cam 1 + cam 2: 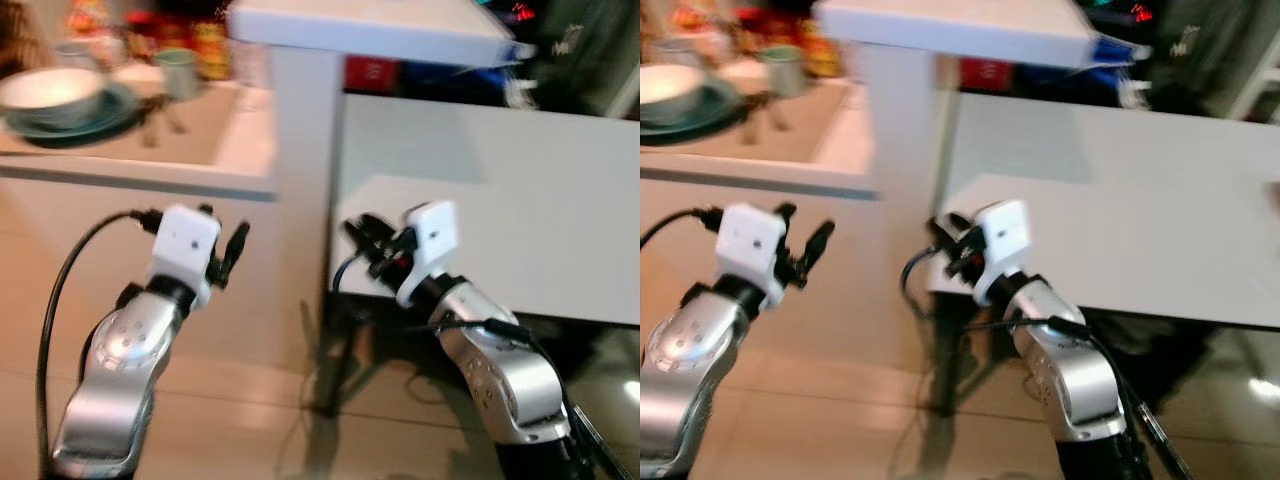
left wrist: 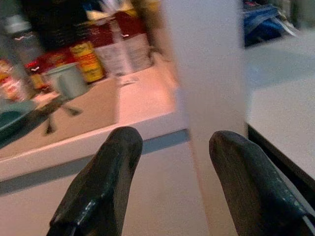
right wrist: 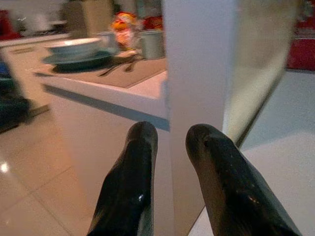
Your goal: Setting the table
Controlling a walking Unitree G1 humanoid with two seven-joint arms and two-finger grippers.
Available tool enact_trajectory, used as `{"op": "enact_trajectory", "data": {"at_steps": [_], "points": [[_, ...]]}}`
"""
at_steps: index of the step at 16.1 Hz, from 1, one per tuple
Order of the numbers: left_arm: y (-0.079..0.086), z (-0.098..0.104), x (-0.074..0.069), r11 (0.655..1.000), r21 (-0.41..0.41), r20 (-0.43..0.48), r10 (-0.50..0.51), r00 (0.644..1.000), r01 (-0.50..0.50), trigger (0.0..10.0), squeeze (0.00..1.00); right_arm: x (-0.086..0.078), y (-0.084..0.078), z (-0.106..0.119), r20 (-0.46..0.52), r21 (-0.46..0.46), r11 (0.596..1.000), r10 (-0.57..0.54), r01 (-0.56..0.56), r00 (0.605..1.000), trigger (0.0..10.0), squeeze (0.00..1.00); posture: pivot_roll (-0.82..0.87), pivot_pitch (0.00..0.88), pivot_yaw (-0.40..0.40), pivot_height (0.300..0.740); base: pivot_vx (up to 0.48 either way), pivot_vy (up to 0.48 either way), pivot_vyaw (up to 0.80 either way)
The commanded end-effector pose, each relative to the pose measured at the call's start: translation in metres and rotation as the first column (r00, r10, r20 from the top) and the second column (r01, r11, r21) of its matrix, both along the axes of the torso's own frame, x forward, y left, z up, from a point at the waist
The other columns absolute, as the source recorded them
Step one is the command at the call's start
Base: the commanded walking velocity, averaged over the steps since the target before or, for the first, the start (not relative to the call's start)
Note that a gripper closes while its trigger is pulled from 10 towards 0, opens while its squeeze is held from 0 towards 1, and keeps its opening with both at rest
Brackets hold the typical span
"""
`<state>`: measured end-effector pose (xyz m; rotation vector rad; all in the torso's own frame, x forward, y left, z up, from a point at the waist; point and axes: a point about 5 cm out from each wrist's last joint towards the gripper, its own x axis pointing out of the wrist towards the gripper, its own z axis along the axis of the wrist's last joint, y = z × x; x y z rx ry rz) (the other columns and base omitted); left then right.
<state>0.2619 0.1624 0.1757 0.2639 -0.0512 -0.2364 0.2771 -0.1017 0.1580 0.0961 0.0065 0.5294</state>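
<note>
On the counter (image 1: 250, 155) at the far left, a white bowl (image 1: 50, 92) sits on a dark teal plate (image 1: 112, 112). A pale green mug (image 1: 178, 72) and some cutlery (image 1: 152, 122) lie beside it on a tan placemat (image 1: 195, 140). My left gripper (image 1: 238, 245) is raised in front of the counter's side, open and empty, its fingers (image 2: 120, 147) wide apart. My right gripper (image 1: 358, 232) hovers by the near corner of the white table (image 1: 500, 200), open with a narrow gap and nothing between its fingers (image 3: 142, 142). The views are blurred.
A white pillar (image 1: 300, 200) stands between the counter and the table, straight ahead of both grippers. Jars and packets (image 1: 205, 45) crowd the back of the counter. Dark table legs and cables (image 1: 330, 380) sit on the tiled floor below.
</note>
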Motion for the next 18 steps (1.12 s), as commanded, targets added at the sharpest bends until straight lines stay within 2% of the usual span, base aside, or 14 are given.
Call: {"op": "enact_trajectory", "data": {"at_steps": [1, 4, 5, 6, 8, 10, 14, 18], "points": [[0.007, 0.000, 0.002, 0.999, -0.005, -0.012, 0.046, 0.999, -0.046, 10.0, 0.00, 0.003, -0.003, 0.000, 0.000, -0.019, 0.999, -0.041, 0.041, 0.999, 10.0, 0.00, 0.04, 0.001, -0.030, 0.740, 0.000, 0.480, 0.00], [0.014, 0.002, 0.005, 0.994, -0.020, -0.010, 0.104, 0.995, -0.104, 10.0, 0.00, 0.007, -0.002, 0.004, 0.010, -0.003, 0.996, -0.085, 0.085, 0.996, 10.0, 0.00, 0.04, 0.001, -0.032, 0.740, 0.000, 0.480, 0.00], [0.015, 0.005, 0.007, 0.989, -0.072, -0.021, 0.131, 0.991, -0.133, 10.0, 0.00, 0.010, -0.002, 0.006, 0.011, -0.004, 0.995, -0.100, 0.100, 0.995, 10.0, 0.00, 0.03, 0.004, -0.029, 0.740, 0.000, 0.000, 0.00], [0.015, 0.015, 0.011, 0.982, -0.119, 0.016, 0.147, 0.989, -0.144, 10.0, 0.00, 0.014, -0.001, 0.010, 0.018, -0.004, 0.994, -0.112, 0.113, 0.993, 10.0, 0.00, 0.03, 0.003, -0.026, 0.740, 0.000, 0.000, 0.00], [0.015, 0.022, 0.015, 0.981, -0.125, 0.034, 0.156, 0.987, -0.151, 10.0, 0.00, 0.022, 0.001, 0.019, 0.038, 0.008, 0.992, -0.127, 0.127, 0.991, 10.0, 0.00, 0.03, 0.005, -0.023, 0.740, 0.000, 0.000, 0.00], [0.016, 0.027, 0.016, 0.976, -0.149, 0.051, 0.170, 0.984, -0.161, 10.0, 0.00, 0.026, 0.007, 0.027, 0.060, 0.005, 0.996, -0.093, 0.093, 0.994, 10.0, 0.00, 0.04, 0.007, -0.028, 0.740, 0.161, 0.000, 0.00], [0.016, 0.030, 0.015, 0.984, -0.101, 0.056, 0.154, 0.987, -0.147, 10.0, 0.00, 0.035, 0.008, 0.032, 0.074, 0.002, 0.993, -0.115, 0.115, 0.991, 10.0, 0.00, 0.04, 0.011, -0.036, 0.740, 0.427, 0.000, 0.80], [0.016, 0.029, 0.015, 0.986, -0.087, 0.052, 0.150, 0.987, -0.145, 10.0, 0.00, 0.039, 0.002, 0.033, 0.070, 0.029, 0.987, -0.157, 0.155, 0.985, 10.0, 0.00, 0.04, 0.013, -0.036, 0.740, 0.435, 0.000, 0.00]]}}
